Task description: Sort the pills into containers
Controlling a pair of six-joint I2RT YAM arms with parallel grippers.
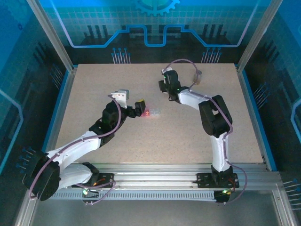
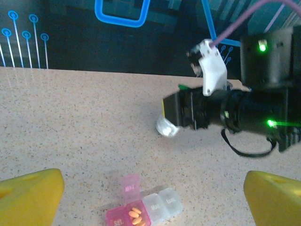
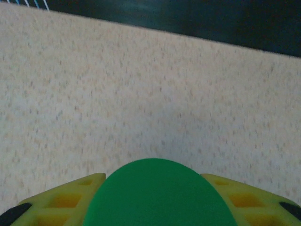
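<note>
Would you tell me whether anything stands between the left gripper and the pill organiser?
Nothing visible does. The open left gripper faces the pill organiser across bare table. The right gripper, shut on the green-capped bottle, sits beyond the organiser, not between.

The table [image 1: 155, 141] is showing a speckled matt face. The pillbox [image 2: 162, 207] is reading as translucent plastic. The cap [image 3: 160, 197] is appearing smooth, possibly matt plastic; view blurred. The rail [image 1: 155, 170] is presenting as bare metal.

Surface: speckled beige table [image 1: 141, 150] | Lying on it: small pill organizer [image 1: 151, 113], pink and clear compartments, near centre
</note>
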